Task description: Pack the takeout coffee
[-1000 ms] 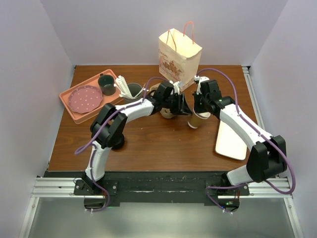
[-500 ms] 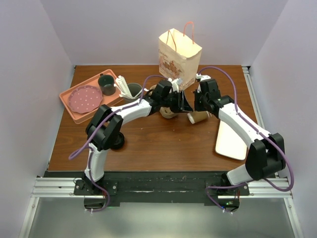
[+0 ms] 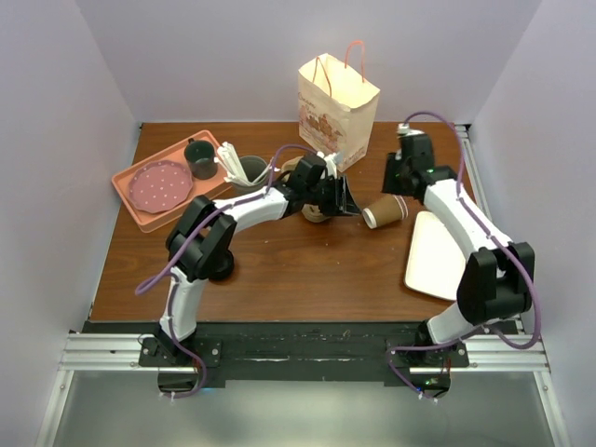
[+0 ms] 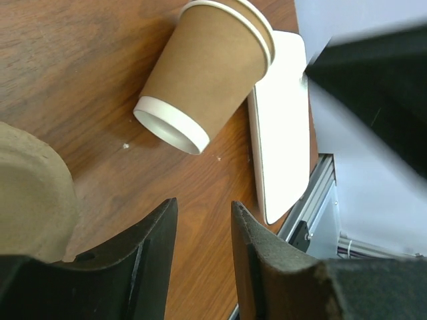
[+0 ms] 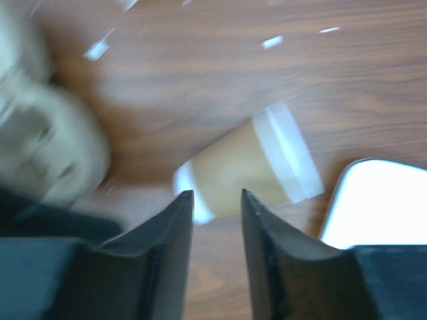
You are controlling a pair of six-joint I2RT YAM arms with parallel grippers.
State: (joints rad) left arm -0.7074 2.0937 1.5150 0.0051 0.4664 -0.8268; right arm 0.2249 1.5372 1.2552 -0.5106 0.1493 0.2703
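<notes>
The takeout coffee cup, tan-brown with a white rim, lies on its side on the wooden table, just right of my left gripper. In the left wrist view the cup lies ahead of the gripper, whose jaws stand slightly apart with nothing between them. My right gripper hovers just behind the cup, open and empty. The right wrist view is blurred, with the cup below the gripper. The cardboard cup carrier sits under my left wrist, mostly hidden, and its edge shows in the left wrist view.
A paper bag with pink handles stands behind the grippers. A white oblong board lies to the right of the cup. At back left an orange tray holds a pink plate and a dark mug, beside a tumbler of white utensils.
The cup stood upright in my right gripper, then tipped over and now lies on its side. My right gripper has let go and pulled back a little to the right. The left arm has barely moved.
</notes>
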